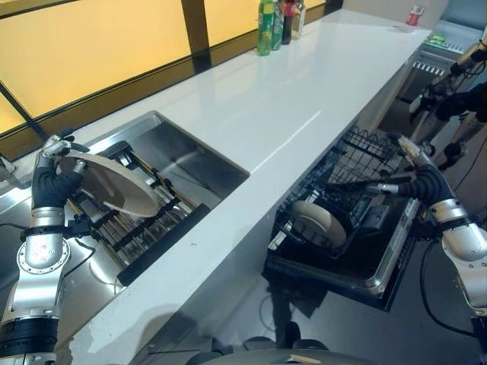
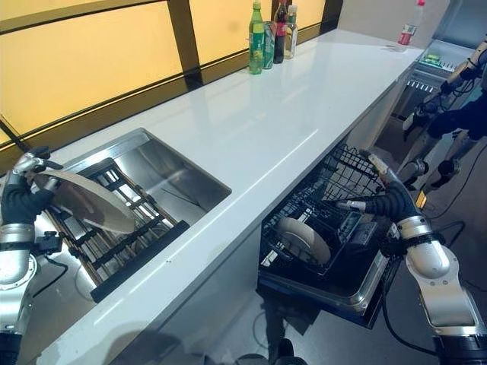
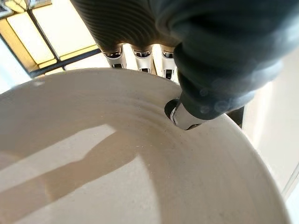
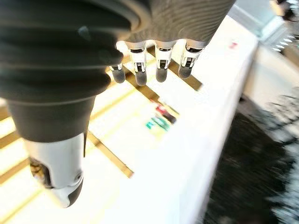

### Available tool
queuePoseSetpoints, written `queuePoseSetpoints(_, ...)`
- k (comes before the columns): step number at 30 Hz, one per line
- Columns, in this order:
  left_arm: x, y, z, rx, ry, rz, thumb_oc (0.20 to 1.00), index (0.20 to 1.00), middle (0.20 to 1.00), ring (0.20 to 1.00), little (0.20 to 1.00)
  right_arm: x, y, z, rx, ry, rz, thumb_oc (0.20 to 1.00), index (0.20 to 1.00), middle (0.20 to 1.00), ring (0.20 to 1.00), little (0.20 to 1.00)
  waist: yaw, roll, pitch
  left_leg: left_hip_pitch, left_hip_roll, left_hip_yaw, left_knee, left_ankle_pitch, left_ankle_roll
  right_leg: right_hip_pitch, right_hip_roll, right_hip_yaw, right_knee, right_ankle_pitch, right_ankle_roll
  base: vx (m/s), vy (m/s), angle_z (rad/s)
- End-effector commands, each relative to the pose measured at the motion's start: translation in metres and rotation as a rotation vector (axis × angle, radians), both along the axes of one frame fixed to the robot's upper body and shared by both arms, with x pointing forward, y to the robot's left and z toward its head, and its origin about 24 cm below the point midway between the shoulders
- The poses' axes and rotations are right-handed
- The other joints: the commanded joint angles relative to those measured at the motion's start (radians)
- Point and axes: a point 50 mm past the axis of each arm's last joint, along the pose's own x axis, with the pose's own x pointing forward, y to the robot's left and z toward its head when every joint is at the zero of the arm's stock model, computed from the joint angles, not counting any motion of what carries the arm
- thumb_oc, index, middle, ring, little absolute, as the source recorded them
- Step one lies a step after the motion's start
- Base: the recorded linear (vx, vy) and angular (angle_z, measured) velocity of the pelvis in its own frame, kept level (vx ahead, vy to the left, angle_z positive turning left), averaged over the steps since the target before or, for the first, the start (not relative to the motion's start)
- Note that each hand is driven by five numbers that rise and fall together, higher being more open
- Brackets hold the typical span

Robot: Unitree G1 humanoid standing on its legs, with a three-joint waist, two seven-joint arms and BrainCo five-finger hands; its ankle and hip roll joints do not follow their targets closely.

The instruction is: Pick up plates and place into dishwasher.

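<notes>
Left hand pinching rim of a pale plate, thumb pressed on its face, held tilted above the drying rack in the steel sink. Right hand over the pulled-out dishwasher rack, fingers straight, holding nothing. Second plate standing in that rack. Bottles on the white counter.

a kitchen: long white counter, steel sink with drying rack, open dishwasher, bottles.
</notes>
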Motion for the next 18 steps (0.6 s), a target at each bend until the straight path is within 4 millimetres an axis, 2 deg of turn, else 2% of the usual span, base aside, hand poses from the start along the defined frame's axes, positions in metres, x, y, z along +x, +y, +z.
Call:
queuePoseSetpoints(1, 0.006, -0.015, 0.044, 0.074, -0.218, -0.065, 0.200, 0.200, 0.200, 0.200, 0.200, -0.002, 0.026, 0.046, 0.022, -0.283, 0.112, 1.000, 1.000, 1.000, 1.000, 1.000, 0.025, -0.009, -0.057, -0.083, -0.008, -0.010, 0.008, 0.061, 0.015, 0.018, 0.008, 0.013, 0.108, -0.121, 0.011, -0.04, -0.011, 0.01)
queuePoseSetpoints(9, 0.011, -0.028, 0.052, 0.032, -0.273, -0.117, 0.200, 0.200, 0.200, 0.200, 0.200, -0.003, 0.047, 0.076, 0.062, -0.445, 0.185, 1.000, 1.000, 1.000, 1.000, 1.000, 0.042, -0.010, -0.076, -0.093, -0.008, -0.023, 0.008, 0.071, 0.012, 0.021, 0.010, 0.000, 0.102, -0.117, 0.006, -0.03, -0.009, 0.05)
queuePoseSetpoints(13, 0.018, -0.043, 0.057, 0.004, -0.312, -0.173, 0.200, 0.200, 0.200, 0.200, 0.200, -0.003, 0.068, 0.092, 0.103, -0.509, 0.287, 1.000, 1.000, 1.000, 1.000, 1.000, 0.049, -0.014, -0.088, -0.094, -0.010, -0.029, 0.007, 0.073, 0.011, 0.024, 0.012, -0.003, 0.097, -0.115, 0.002, -0.03, -0.007, 0.06)
queuePoseSetpoints(18, 0.029, -0.067, 0.060, -0.020, -0.342, -0.252, 0.200, 0.200, 0.200, 0.200, 0.200, 0.001, 0.095, 0.099, 0.201, -0.500, 0.422, 1.000, 1.000, 1.000, 1.000, 1.000, 0.058, -0.017, -0.101, -0.093, -0.012, -0.037, 0.005, 0.075, 0.012, 0.029, 0.014, -0.006, 0.093, -0.114, -0.001, -0.01, -0.003, 0.00)
